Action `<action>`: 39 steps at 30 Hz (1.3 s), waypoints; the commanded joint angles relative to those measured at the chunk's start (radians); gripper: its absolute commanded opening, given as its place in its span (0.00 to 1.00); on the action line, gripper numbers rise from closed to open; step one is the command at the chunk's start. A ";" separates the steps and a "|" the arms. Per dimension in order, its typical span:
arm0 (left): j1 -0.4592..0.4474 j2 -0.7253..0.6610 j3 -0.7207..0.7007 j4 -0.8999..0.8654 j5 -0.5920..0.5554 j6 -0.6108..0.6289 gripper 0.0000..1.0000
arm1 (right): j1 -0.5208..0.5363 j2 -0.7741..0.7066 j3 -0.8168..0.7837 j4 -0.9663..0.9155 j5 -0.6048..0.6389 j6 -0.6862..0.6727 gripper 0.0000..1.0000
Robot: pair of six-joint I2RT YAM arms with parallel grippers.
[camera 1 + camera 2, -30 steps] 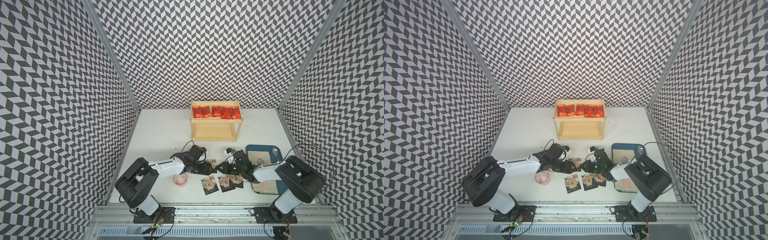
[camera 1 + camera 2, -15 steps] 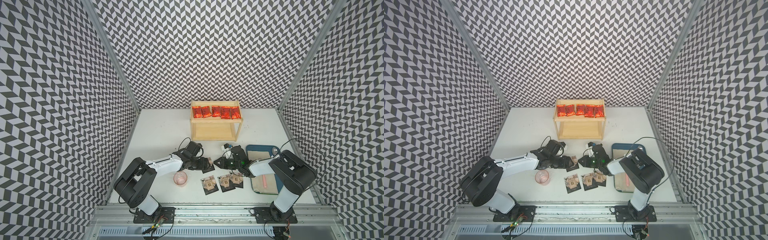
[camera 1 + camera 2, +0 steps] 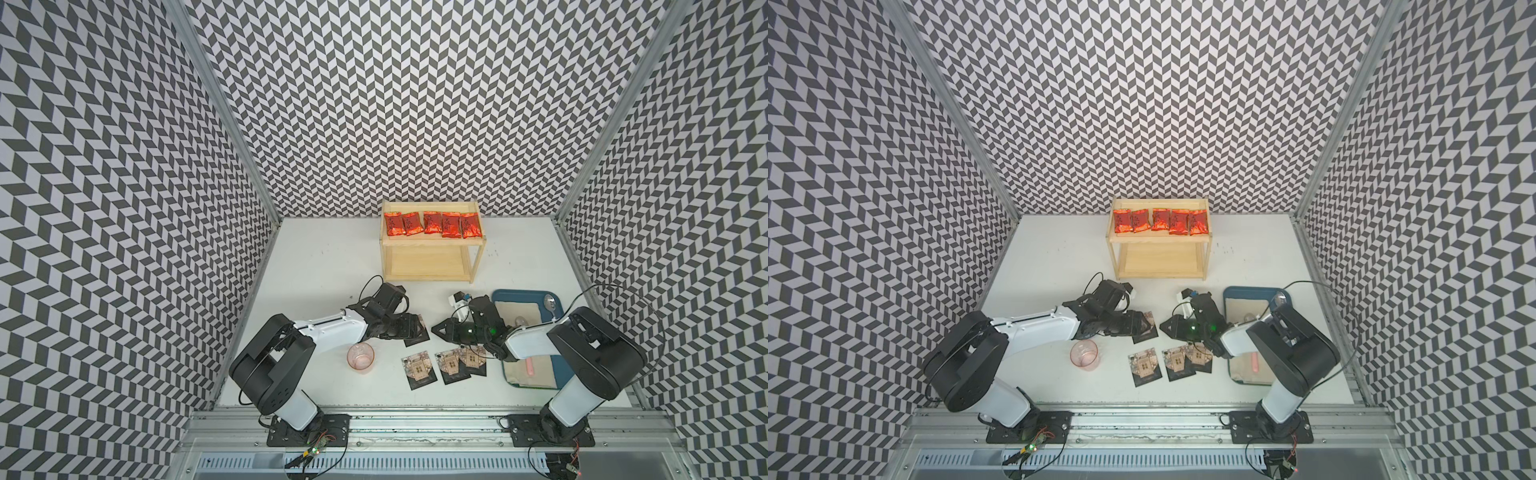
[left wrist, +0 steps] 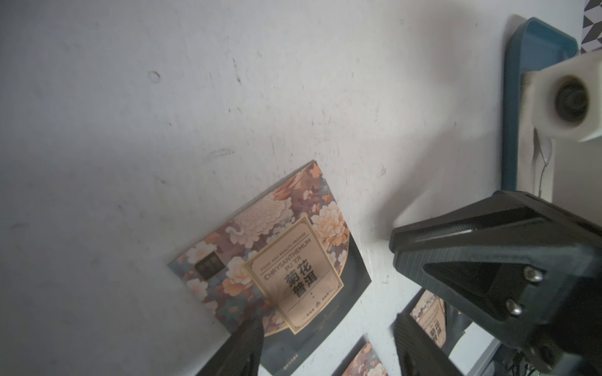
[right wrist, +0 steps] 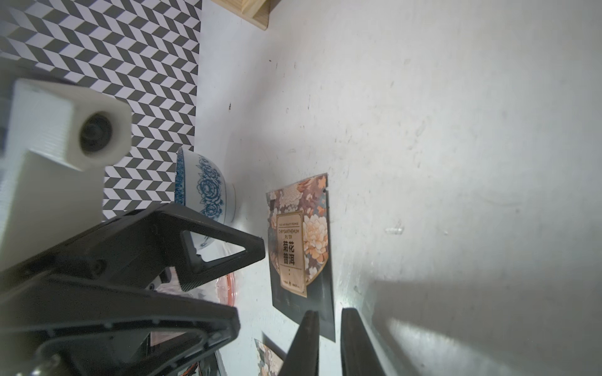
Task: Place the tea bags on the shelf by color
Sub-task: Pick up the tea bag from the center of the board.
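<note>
Black tea bag [image 3: 419,337] half hidden under left claw [image 3: 411,327], writing on red packets [image 3: 431,223] illegible

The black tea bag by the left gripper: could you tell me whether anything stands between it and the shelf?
Nothing visible does. Only bare table lies between the black tea bag and the shelf, whose lower board holds nothing.

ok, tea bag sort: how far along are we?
Done: five red packets line the top board of the shelf. In hand: nothing gripped; the left fingers are open over one black packet lying flat on the table, the right fingers empty close by. Left: that packet plus three black packets near the front edge; the lower board is bare.
</note>
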 commanded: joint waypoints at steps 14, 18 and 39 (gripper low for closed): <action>0.006 0.014 -0.077 0.045 -0.019 -0.011 0.68 | 0.025 0.111 0.037 0.136 -0.069 0.124 0.35; 0.009 0.005 -0.087 0.051 -0.016 -0.013 0.68 | 0.033 0.158 0.063 0.150 -0.081 0.147 0.36; 0.036 0.002 -0.143 0.104 0.021 -0.017 0.68 | -0.032 0.223 0.154 0.087 -0.111 0.020 0.38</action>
